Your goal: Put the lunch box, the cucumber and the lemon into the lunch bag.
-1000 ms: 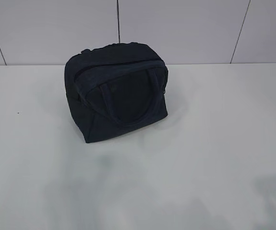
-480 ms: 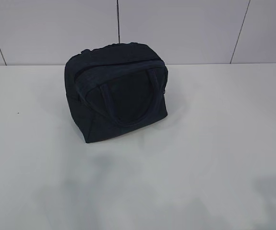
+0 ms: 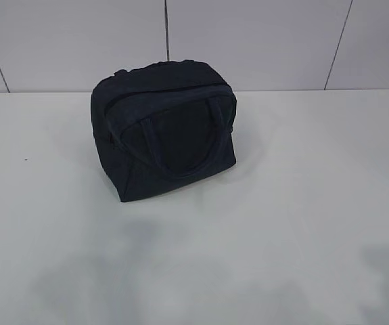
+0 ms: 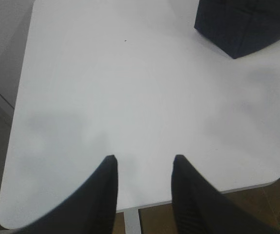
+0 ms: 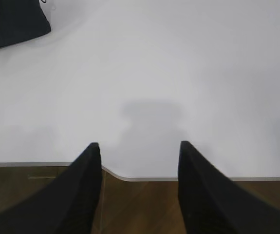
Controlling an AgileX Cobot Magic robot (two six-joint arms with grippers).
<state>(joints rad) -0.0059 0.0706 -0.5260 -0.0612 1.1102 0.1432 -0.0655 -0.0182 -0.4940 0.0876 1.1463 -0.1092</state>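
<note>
Surface: white table [image 3: 316, 203], grey wall behind.
Bag: lunch bag [image 3: 164, 132] soft, light, looks zipped; I'd take the handle [image 3: 180, 145].
Pincers: my left gripper [image 4: 143, 163] and right gripper [image 5: 139, 148] both spread, empty.

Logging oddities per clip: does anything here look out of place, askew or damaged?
Nothing looks damaged or spilled. The lunch bag stands alone on the white table, its top apparently closed and turned slightly askew to the table edge. No lunch box, cucumber or lemon shows in any view.
</note>
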